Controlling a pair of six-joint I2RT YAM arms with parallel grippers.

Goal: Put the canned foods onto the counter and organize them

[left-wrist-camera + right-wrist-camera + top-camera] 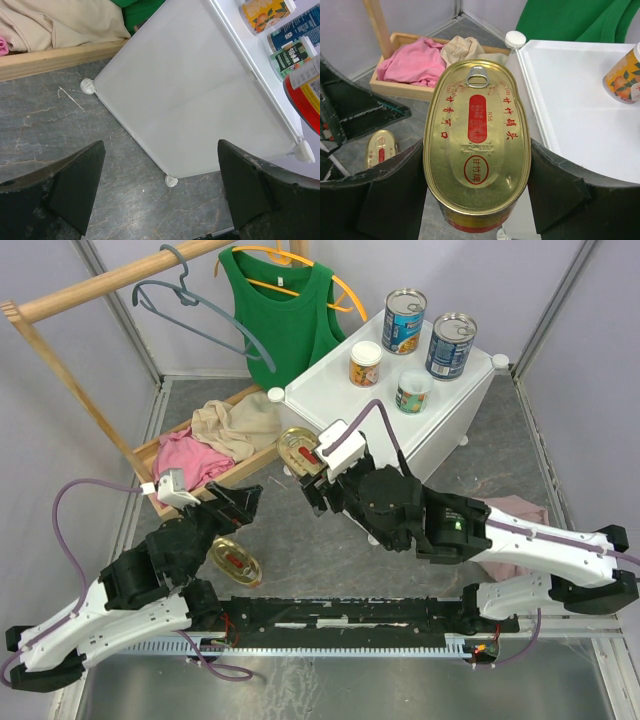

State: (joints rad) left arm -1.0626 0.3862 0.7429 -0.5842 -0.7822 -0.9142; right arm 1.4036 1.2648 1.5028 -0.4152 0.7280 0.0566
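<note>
Grey marbled floor (520, 440). Left gripper (245, 502) spread wide, empty; oval gold tin (235, 562) lies on floor just beside it. Right gripper (312, 475) clamped on second oval tin (296, 447), near counter (330, 390) left corner. On counter: two tall blue-label cans (404, 322) (451, 345), two small cans (366, 364) (413, 391).

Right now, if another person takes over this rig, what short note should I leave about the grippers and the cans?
Left gripper: open, empty, high over the table.
Right gripper: shut on one gold oval tin, held beside the counter at its corner, not yet on top.
Done: two tall blue cans and two small white-lidded cans stand on the counter.
Left to do: set the held tin on the counter, then fetch the second gold tin, lying on the table, left side.
</note>
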